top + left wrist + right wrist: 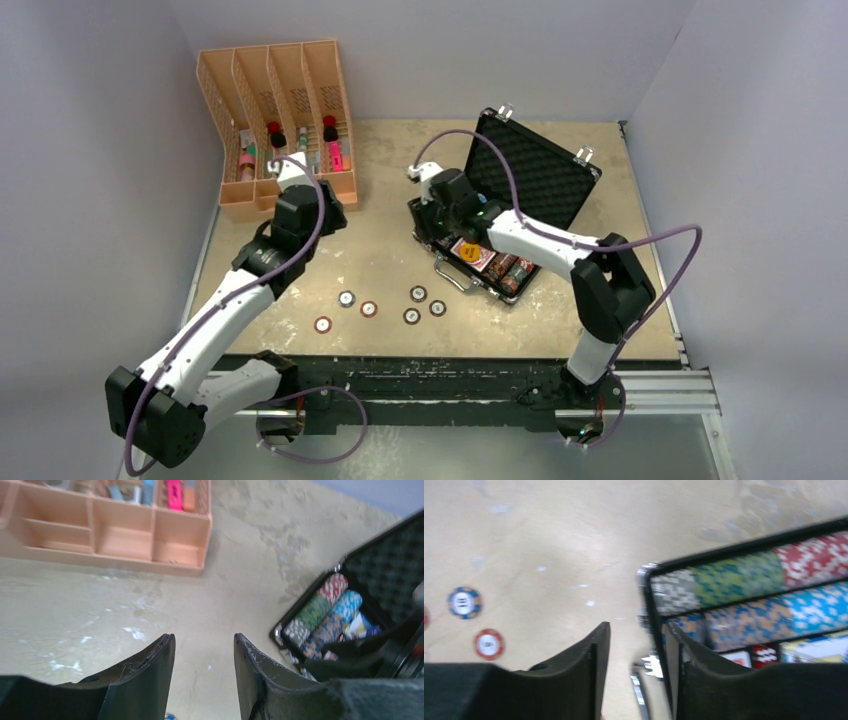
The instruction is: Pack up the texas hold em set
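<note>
The right gripper [639, 655] is spread open and empty, straddling the left corner rim of the open briefcase [535, 170]; the blur hides whether it touches. The left gripper [205, 650] hangs open and empty above bare desk [75, 610]. Loose chips [369, 309] lie between the arms.
</note>
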Controlling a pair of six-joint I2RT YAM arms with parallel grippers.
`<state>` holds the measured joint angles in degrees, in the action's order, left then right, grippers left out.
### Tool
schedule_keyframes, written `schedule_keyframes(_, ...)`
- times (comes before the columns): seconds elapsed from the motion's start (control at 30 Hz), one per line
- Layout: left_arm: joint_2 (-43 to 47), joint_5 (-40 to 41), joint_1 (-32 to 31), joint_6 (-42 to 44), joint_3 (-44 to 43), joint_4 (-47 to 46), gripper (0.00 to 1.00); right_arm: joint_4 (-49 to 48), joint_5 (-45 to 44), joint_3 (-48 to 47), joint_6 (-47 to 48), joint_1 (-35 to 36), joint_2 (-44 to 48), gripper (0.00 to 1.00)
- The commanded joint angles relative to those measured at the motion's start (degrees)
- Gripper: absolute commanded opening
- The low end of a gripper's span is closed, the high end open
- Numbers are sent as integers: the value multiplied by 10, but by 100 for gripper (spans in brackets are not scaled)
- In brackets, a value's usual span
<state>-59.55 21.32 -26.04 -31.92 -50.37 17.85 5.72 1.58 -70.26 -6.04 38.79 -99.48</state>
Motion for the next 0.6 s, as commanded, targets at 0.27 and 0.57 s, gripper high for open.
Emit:
schedule_keyframes(0.27, 104, 183, 0, 18, -151, 60, 54, 9, -44, -151, -58, 225, -108, 72)
schedule_keyframes(0.57, 107, 173, 0, 4, -154, 80, 60, 78, -65, -268, -41, 279, -222, 80)
